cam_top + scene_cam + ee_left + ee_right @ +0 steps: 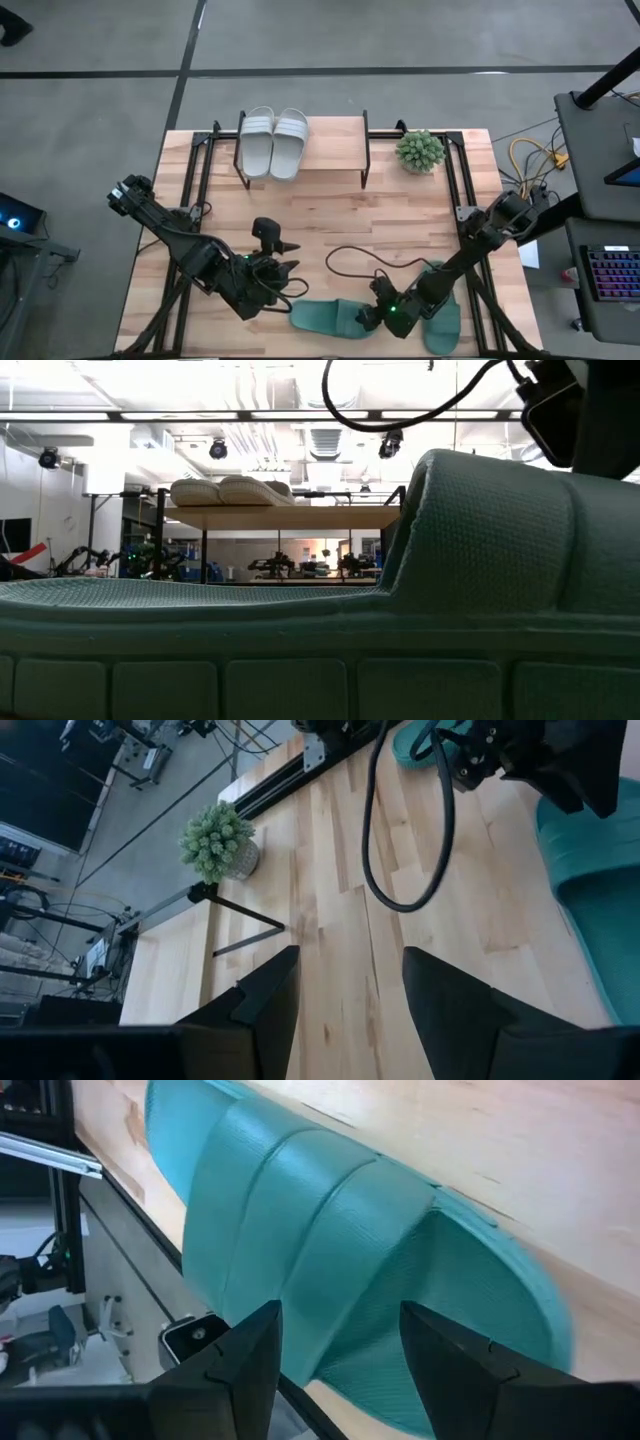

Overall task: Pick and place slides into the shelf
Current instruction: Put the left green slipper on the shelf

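Note:
Two pale slides (pixel 272 142) lie side by side, soles down, on the left end of the shelf's plank top (pixel 335 148) at the table's far side; the low view shows the slides (pixel 230 490) and the shelf (pixel 300 517) too. Two teal slides lie sole-down near the front edge, one (pixel 330 318) left of the other (pixel 442 318). My right gripper (pixel 340 1342) is open just above the left teal slide's ribbed strap (pixel 300 1240), a finger on either side. My left gripper (pixel 350 982) hangs open over bare wood, left of that slide.
A small potted plant (pixel 420 150) stands at the far right beside the shelf. A black cable (pixel 345 262) loops over the table's middle. The left teal slide (pixel 300 620) fills the low view's foreground. Bare wood lies between the shelf and the arms.

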### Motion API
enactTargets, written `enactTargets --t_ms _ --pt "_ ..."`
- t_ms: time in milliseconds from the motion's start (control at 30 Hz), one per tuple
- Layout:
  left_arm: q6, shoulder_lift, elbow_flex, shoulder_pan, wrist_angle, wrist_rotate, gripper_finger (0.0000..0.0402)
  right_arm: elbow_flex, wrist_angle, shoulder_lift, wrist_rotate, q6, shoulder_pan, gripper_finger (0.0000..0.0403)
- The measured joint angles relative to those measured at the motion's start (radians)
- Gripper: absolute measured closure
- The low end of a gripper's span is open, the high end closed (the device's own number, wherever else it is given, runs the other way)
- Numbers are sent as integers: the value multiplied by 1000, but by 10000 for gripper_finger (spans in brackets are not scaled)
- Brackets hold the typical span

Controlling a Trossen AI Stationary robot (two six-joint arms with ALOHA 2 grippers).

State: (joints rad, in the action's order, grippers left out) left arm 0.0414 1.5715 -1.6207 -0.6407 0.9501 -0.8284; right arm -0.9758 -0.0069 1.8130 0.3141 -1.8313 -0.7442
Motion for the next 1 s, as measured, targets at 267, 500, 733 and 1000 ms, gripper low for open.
enactTargets --t_ms 267,500,733,1000 --pt "-1 0 0 0 2 1 239 -4 27 3 -1 58 36 209" --pt "-1 0 0 0 2 1 239 -4 14 3 -111 64 45 209" --pt "-2 0 2 0 2 1 239 -5 13 3 -110 86 48 209" --pt "-2 0 2 0 2 1 239 -6 19 3 -104 109 54 209"
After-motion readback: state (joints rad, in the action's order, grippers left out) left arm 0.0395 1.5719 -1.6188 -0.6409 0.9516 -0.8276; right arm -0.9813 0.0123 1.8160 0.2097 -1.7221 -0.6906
